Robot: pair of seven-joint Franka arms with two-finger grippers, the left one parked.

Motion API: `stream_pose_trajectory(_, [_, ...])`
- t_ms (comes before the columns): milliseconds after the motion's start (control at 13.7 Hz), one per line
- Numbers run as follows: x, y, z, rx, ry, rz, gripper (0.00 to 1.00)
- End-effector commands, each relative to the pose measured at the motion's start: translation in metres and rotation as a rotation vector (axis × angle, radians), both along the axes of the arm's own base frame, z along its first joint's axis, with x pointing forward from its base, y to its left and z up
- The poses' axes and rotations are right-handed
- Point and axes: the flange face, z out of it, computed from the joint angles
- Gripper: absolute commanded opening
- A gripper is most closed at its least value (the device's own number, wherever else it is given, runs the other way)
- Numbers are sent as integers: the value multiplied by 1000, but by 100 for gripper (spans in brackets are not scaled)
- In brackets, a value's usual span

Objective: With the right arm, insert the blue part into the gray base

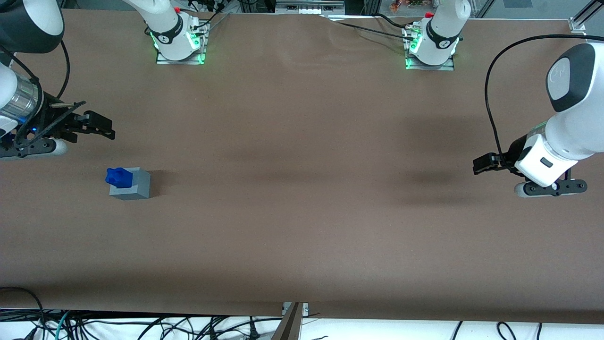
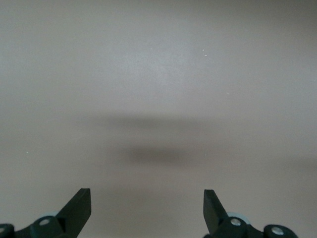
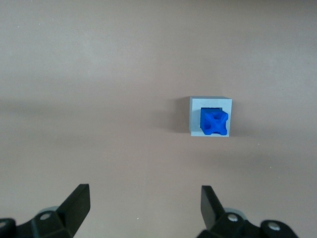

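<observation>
Front view: the gray base (image 1: 132, 185) sits on the brown table (image 1: 302, 226) toward the working arm's end, the blue part (image 1: 118, 177) set in its top and standing proud of it; the right arm (image 1: 19, 101) holds its claw (image 1: 101, 126) above the table, farther from the front camera than the base and apart from it. Right wrist view: claw (image 3: 143, 201) spread wide and holding nothing, both fingers (image 3: 77, 204) well clear of the base (image 3: 194, 119), with the blue part (image 3: 214, 122) seated in the square recess.

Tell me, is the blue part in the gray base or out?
In: the blue part sits in the gray base recess; the open gripper is apart.
</observation>
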Motion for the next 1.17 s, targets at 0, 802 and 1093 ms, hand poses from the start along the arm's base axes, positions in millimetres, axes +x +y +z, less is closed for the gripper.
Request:
stream_pose_trajectory(0, [2, 9, 6, -12, 3, 14, 99])
stream_pose_trajectory(802, [3, 2, 4, -42, 9, 33, 99])
stream_pose_trajectory(1093, [4, 2, 13, -42, -9, 33, 99])
